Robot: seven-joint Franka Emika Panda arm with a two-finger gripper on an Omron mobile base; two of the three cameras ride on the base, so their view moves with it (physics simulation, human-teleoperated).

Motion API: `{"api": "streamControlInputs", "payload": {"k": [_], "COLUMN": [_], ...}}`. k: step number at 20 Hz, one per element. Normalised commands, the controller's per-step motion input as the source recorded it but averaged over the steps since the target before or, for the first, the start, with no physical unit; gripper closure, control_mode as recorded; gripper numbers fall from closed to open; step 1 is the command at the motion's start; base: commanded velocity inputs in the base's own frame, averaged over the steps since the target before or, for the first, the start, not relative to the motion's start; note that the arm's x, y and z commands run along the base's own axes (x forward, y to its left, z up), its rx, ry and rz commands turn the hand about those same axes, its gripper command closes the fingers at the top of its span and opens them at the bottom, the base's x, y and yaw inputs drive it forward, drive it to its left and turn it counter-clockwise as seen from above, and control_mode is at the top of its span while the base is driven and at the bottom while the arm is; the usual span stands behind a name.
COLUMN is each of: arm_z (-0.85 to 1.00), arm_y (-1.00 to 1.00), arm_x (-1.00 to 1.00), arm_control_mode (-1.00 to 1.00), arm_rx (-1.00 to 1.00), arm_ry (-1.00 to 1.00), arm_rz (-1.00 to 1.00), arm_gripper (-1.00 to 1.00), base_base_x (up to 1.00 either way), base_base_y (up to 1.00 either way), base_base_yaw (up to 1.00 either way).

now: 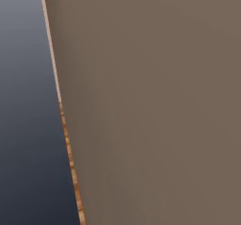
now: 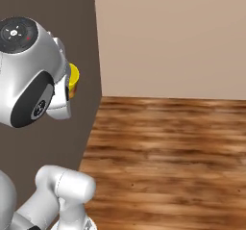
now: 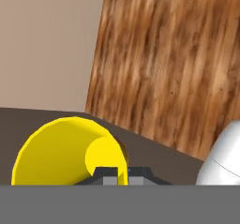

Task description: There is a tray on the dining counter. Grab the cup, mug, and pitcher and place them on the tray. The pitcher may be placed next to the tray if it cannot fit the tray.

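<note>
The end effector (image 3: 117, 171) is squeezed shut on the rim of the yellow cup (image 3: 61, 153). The cup is up in the air, roughly upright. Past it is a dark brown wall (image 2: 48, 142), then the wooden floor (image 2: 168, 161).

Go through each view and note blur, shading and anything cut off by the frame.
Left base view: soft and featureless, a brown panel against a blue-grey gradient. Right base view: the wooden floor is smeared, the arm evenly lit. Hand view: the cup in the gripper is cropped and flatly shaded.
</note>
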Motion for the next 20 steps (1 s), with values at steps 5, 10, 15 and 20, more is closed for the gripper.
{"api": "streamControlInputs", "payload": {"k": [5, 10, 15, 20], "arm_z": [0.00, 0.00, 0.00, 0.00], "arm_y": [0.00, 0.00, 0.00, 0.00], "arm_x": [0.00, 0.00, 0.00, 0.00], "arm_control_mode": [1.00, 1.00, 1.00, 1.00], "arm_rx": [0.00, 0.00, 0.00, 0.00], "arm_ry": [0.00, 0.00, 0.00, 0.00], "arm_rz": [0.00, 0.00, 0.00, 0.00], "arm_gripper": [1.00, 1.00, 1.00, 1.00], "base_base_x": [1.00, 1.00, 0.99, 0.93], "base_base_y": [0.01, 0.01, 0.00, 0.02], "base_base_yaw": [-0.09, -0.18, -0.40, -0.62]}}
